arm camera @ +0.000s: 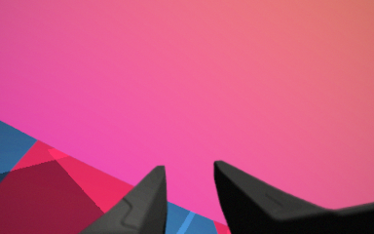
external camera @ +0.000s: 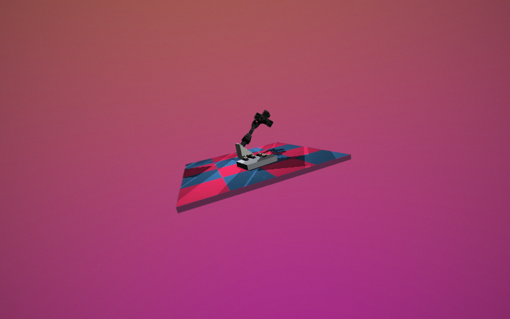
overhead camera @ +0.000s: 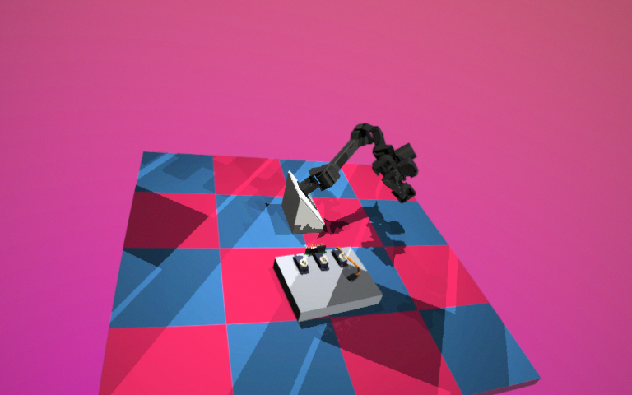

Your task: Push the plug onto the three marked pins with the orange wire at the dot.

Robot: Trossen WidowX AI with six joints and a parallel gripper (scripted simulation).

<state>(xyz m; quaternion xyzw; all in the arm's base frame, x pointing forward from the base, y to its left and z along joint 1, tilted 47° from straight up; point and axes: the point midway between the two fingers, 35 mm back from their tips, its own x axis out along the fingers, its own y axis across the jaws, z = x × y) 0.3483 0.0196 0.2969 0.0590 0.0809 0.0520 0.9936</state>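
The light-grey holder (overhead camera: 309, 290) (external camera: 258, 163) lies on the table with three dark servos along its arm-side edge. An orange lead (overhead camera: 357, 266) curves from the right servo (overhead camera: 342, 257) in the top view to a small dark plug (overhead camera: 352, 276), which lies on the holder's top. A row of thin pins (overhead camera: 316, 246) stands at the dark block on the holder's arm-side edge. The coloured band and dot are too small to make out. My gripper (overhead camera: 403, 192) (arm camera: 189, 171) is partly open and empty, high above the table, right of the holder in the top view.
The arm's wedge-shaped pale base (overhead camera: 304, 216) (external camera: 242, 151) stands close behind the pin row in the top view. The red and blue checkered table (overhead camera: 251, 279) (external camera: 204, 197) carries strong shadows. The wrist view shows only table edge and pink background past the fingers.
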